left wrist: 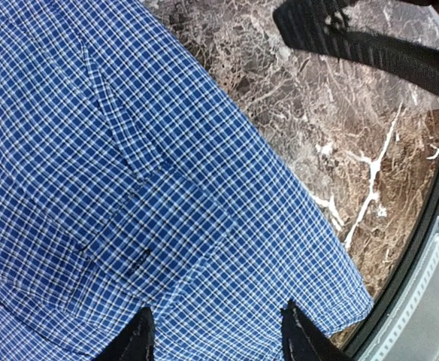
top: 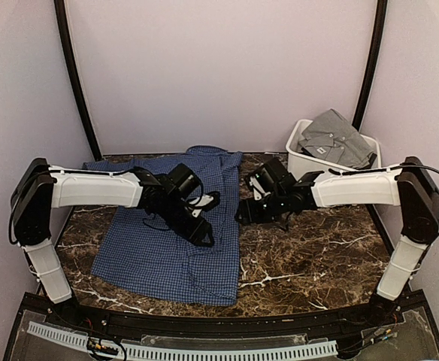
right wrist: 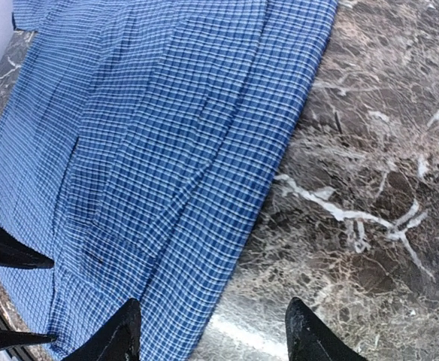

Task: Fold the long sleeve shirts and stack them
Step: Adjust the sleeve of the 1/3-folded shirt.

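Marble table (top: 317, 248): one blue shirt (top: 152, 259), one grey shirt (top: 336, 135), one bin (top: 298, 162).

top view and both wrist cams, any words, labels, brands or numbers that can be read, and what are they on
No text can be read in any view.
White tag on the grey shirt in the white bin: too small and blurred to read.
Blue checked shirt: no label or print showing in the top view or either wrist view.
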You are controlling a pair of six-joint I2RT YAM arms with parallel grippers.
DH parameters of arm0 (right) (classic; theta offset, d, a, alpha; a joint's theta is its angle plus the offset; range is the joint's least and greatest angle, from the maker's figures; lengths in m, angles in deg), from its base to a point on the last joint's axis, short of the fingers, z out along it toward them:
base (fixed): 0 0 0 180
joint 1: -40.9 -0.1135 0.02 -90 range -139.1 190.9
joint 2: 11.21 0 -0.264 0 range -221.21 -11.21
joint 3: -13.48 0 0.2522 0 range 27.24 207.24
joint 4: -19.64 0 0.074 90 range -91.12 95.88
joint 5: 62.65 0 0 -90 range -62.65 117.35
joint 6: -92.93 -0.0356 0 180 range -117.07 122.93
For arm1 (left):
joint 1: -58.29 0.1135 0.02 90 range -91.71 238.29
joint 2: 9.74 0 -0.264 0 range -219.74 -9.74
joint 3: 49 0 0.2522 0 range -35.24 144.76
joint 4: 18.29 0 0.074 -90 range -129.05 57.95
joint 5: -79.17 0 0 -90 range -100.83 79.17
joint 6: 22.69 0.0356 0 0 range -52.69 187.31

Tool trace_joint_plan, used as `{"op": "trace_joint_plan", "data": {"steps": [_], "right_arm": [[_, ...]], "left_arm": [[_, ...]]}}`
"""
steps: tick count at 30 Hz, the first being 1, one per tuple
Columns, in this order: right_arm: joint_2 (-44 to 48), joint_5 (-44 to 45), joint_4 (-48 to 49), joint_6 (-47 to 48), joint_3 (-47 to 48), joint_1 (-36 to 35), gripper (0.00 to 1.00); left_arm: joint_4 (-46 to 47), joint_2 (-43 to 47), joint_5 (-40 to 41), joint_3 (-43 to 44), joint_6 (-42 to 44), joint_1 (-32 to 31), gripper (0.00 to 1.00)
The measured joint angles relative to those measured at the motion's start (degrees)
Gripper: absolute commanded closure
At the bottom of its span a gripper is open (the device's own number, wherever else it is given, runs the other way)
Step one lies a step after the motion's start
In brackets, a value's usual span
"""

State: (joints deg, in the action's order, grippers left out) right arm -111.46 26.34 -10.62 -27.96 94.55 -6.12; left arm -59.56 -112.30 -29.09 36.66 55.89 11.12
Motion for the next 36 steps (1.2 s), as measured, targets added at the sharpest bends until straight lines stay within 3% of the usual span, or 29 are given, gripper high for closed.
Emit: {"op": "trace_joint_plan", "data": {"steps": [17, 29, 36], "right_arm": [[10.34, 6.23, 1.77, -4.26, -11.21, 4.66, 0.38], [10.58, 6.19, 3.02, -4.74, -12.74, 4.81, 0.38], [10.60, 6.14, 3.41, -4.74, -12.90, 4.81, 0.38]], "left_arm": [[-1.03, -10.84, 19.93, 9.27, -1.09, -9.51, 0.57], [-1.53, -13.40, 24.76, 9.81, -0.15, -10.12, 0.87], [-1.70, -13.49, 24.15, 11.34, 1.03, -10.27, 0.75]]}}
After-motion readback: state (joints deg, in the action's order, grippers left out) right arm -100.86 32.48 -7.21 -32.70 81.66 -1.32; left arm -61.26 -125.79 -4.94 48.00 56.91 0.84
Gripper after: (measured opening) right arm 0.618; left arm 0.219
